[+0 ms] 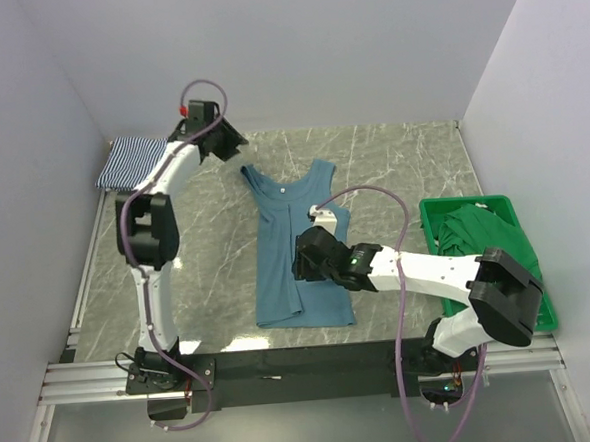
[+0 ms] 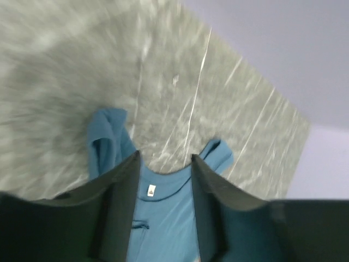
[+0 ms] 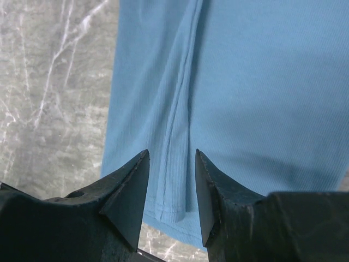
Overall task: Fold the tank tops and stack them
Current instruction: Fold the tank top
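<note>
At the far left corner of the desk (image 1: pixel 392 165): striped tank top (image 1: pixel 131 159), navy and white, lying as a compact folded patch right against the left edge.

Just right of that, near the far edge: left gripper (image 1: pixel 232 143), raised above the marble, claw partly open with nothing between the fingers. Seen from its own wrist (image 2: pixel 163 158), blurred, pointing down toward the neckline of the teal tank top (image 2: pixel 163 218); small white label (image 2: pixel 151 190) visible inside the collar, one strap to either side of the fingers.

Across the middle of the desk: teal tank top (image 1: pixel 297 251), spread flat, straps toward the far edge, hem toward the near edge, well apart from the striped one. Marked by a long lengthwise crease down the cloth (image 3: pixel 245 98), left of centre.

Over the lower half of that top: right gripper (image 1: pixel 300 263), reaching in from the right side, claw parted and pinching nothing. From its wrist view (image 3: pixel 170 158), fingers astride the crease close to the hem; contact with the cloth impossible to tell.

Along the right edge, toward the near corner: green crate (image 1: pixel 435 217), holding a heap of dark green cloth (image 1: pixel 476 235), partly hidden by the right arm.
</note>
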